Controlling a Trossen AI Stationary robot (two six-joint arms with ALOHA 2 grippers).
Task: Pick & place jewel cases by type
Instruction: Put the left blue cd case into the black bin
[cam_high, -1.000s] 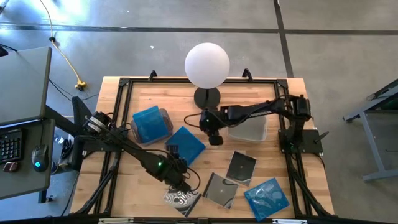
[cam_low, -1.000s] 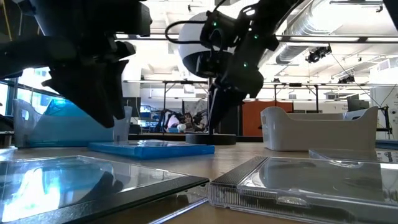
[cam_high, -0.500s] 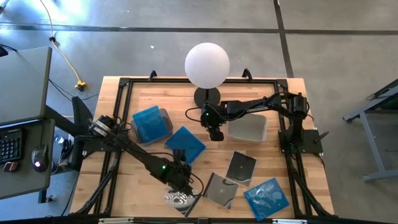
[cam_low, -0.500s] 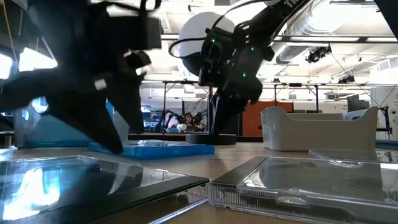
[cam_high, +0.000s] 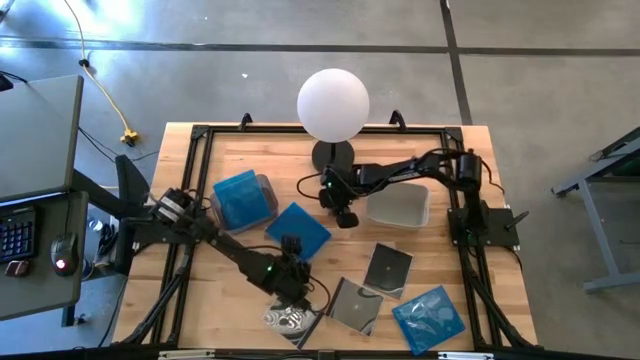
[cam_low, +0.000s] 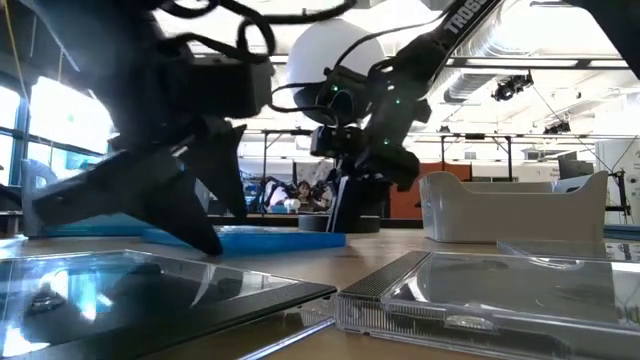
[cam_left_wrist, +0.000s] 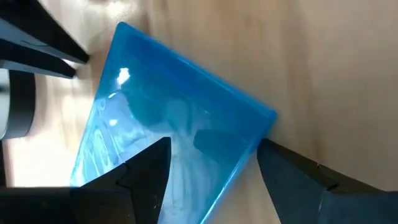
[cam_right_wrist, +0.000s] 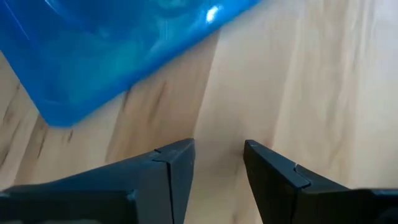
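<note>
Taking the white globe lamp (cam_high: 333, 104) as landmark: below and left of it, a grey tub (cam_high: 255, 196) holds one blue jewel case (cam_high: 241, 197) leaning inside; just below and right of the lamp, a second grey tub (cam_high: 399, 207) holds nothing visible. A second blue case (cam_high: 299, 231) lies flat on the table (cam_high: 440, 260) between the tubs. The left gripper (cam_left_wrist: 210, 163), fingers spread wide, hovers over this case's corner. The right gripper (cam_right_wrist: 218, 163), narrowly parted and holding nothing, hangs near the lamp's base (cam_high: 333, 156). Farther from the lamp lie the swirl-patterned case (cam_high: 290, 320), two dark cases (cam_high: 354, 305) (cam_high: 388, 269) and a third blue case (cam_high: 430, 315).
</note>
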